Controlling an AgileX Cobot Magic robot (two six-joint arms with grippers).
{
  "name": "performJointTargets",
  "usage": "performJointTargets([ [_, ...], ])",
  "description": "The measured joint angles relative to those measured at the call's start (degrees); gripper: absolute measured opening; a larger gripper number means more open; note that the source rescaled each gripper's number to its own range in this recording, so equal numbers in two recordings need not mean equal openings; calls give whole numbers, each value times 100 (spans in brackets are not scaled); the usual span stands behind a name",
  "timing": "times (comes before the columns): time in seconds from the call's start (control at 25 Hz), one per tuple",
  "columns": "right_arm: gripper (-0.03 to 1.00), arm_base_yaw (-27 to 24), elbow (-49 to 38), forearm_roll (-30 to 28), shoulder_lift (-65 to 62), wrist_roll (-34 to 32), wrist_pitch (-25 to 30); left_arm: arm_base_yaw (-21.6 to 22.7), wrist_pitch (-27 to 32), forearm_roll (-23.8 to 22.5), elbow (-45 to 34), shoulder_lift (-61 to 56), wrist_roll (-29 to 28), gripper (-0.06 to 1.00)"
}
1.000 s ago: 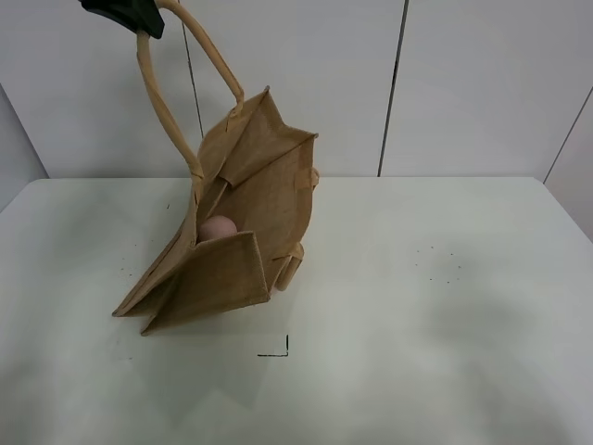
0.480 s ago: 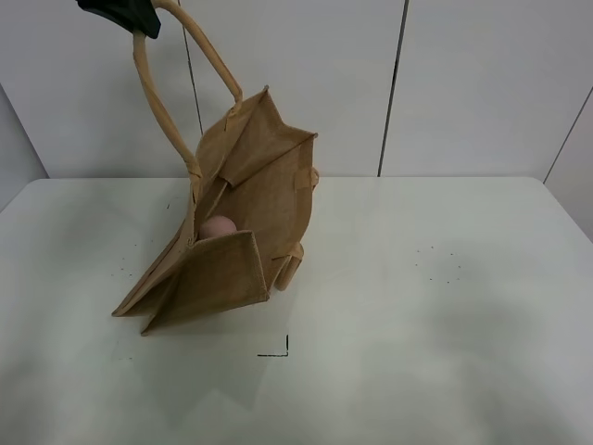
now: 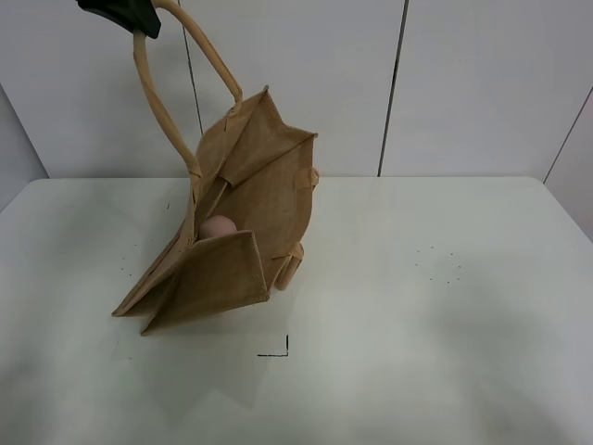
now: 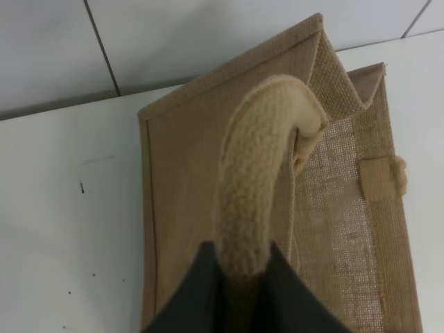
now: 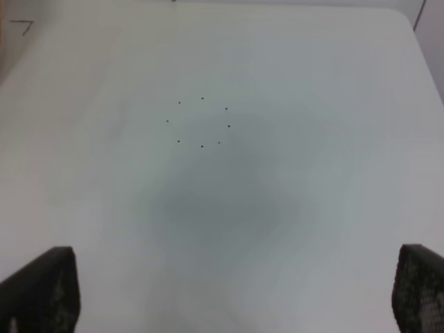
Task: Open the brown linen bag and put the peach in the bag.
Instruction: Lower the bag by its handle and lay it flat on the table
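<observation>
The left claw (image 3: 120,13) is clamping the handle (image 4: 262,177) and holding the bag (image 3: 250,199) tilted open on the table (image 3: 445,315). The peach (image 3: 218,228) is already sitting inside (so only the letting go is looking left to do). Rightward, nothing is blocking anything, and the right claw (image 5: 229,291) is hovering with jaws apart above the table.

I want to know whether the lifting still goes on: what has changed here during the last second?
The left gripper, shut on the handle of the brown linen bag, drifted slightly toward the left of the high view at first, drawing the handle with it, then stopped. The bag's base on the table and the peach inside kept their places.
</observation>
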State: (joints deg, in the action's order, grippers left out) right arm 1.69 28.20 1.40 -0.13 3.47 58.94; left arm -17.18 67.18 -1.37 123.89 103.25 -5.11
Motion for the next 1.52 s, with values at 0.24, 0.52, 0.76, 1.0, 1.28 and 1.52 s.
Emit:
performJointTargets([
  [0.24, 100, 0, 0, 0, 0, -4, 0, 0, 0, 0, 0, 0, -40, 0],
  [0.52, 100, 0, 0, 0, 0, -4, 0, 0, 0, 75, 0, 30, -62, 0],
  [0.76, 100, 0, 0, 0, 0, -4, 0, 0, -24, 628, -589, 399, -62, 0],
  [1.0, 100, 0, 0, 0, 0, -4, 0, 0, -610, 995, -1213, 1315, 1, 0],
  [1.28, 100, 0, 0, 0, 0, -4, 0, -19, -856, 1658, -1247, 2344, 335, 3],
  [1.52, 100, 0, 0, 0, 0, -4, 0, -19, -903, 1740, -1247, 2568, 474, 71],
])
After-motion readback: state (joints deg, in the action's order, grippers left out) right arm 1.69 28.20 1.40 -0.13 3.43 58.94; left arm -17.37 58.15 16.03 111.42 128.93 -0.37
